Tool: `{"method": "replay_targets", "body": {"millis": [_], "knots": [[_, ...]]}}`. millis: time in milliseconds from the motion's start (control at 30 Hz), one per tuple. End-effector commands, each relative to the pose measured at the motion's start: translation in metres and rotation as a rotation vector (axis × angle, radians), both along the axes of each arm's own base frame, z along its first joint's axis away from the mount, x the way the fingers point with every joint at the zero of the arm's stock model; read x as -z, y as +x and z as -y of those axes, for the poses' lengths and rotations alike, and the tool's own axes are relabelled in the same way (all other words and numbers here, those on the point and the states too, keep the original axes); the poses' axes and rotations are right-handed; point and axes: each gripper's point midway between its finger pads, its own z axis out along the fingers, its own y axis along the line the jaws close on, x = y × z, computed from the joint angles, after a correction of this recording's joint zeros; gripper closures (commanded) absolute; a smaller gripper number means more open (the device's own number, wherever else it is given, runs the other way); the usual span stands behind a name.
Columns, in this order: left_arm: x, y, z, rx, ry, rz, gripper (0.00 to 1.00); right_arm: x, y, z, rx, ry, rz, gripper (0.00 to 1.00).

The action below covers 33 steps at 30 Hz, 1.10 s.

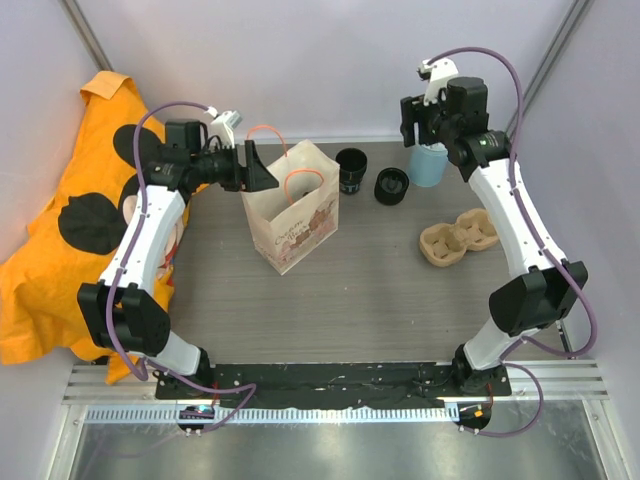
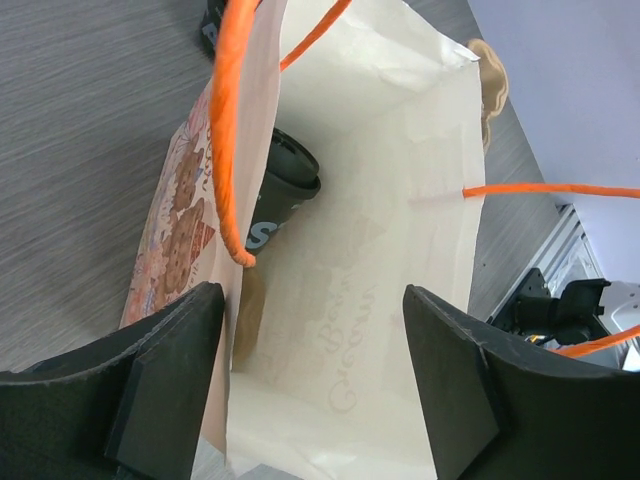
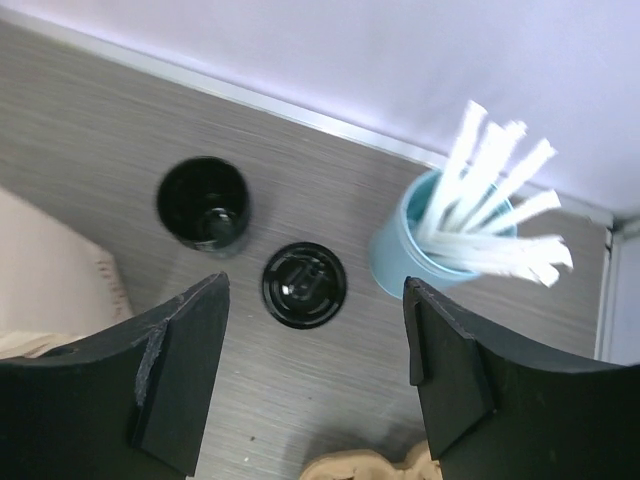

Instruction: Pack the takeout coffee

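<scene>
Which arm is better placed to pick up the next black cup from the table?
Right. The right pincer, open, hovers above the two black cups; the left pincer sits at the mouth of the paper bag, away from them.

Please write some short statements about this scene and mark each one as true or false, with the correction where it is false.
1. A black cup is inside the paper bag. True.
2. The right gripper holds a cup. False: it is open and empty, above the table.
3. The light blue cup holds white straws. True.
4. The pulp tray carries two cups. False: its wells are empty.
5. The left gripper is shut. False: it is open, at the bag's mouth.
</scene>
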Motion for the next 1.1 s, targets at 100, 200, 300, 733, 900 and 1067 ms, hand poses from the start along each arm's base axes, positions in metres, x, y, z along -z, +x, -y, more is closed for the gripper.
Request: {"method": "replay_targets", "body": {"millis": [100, 200, 300, 733, 900, 1067], "knots": [[-0.026, -0.006, 0.003, 0.044, -0.002, 0.081, 0.2, -0.014, 0.024, 0.066, 0.236, 0.098, 0.12, 0.27], [-0.024, -0.007, 0.003, 0.045, 0.002, 0.078, 0.19, -0.001, 0.032, 0.084, 0.292, 0.114, 0.1, 0.29], [-0.024, -0.007, 0.003, 0.042, 0.003, 0.079, 0.18, 0.009, 0.04, 0.101, 0.354, 0.123, 0.092, 0.33], [-0.028, -0.007, 0.0, 0.024, 0.011, 0.09, 0.12, 0.06, 0.078, 0.122, 0.459, 0.141, 0.014, 0.43], [-0.028, -0.007, -0.001, 0.016, 0.013, 0.102, 0.03, 0.064, 0.09, 0.128, 0.466, 0.161, 0.019, 0.43], [-0.029, -0.008, -0.001, 0.018, 0.012, 0.109, 0.0, 0.059, 0.098, 0.122, 0.423, 0.17, 0.039, 0.42]]}}
